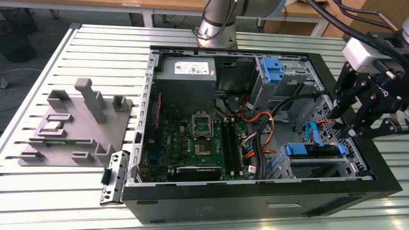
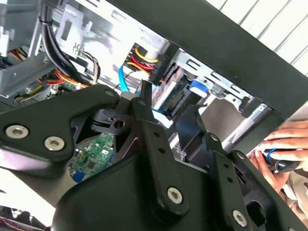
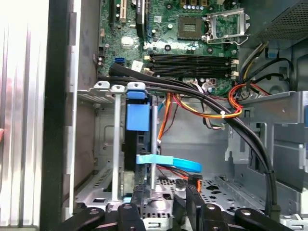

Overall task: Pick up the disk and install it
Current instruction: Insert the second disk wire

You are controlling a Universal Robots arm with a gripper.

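Because it is a flat silver metal disk [image 1: 311, 150] with blue plastic side rails, it looks stiff, a bit heavy and easy to hurt; its 2 long edges seem the best hold. It sits in the drive cage at the case's near right, long axis running left to right. The black hand [image 1: 357, 112] hangs just above, holding nothing, its fingers a little apart.

Slatted metal table [image 1: 76, 201]; wooden desk [image 1: 172, 5] behind; dark floor [image 1: 38, 43].
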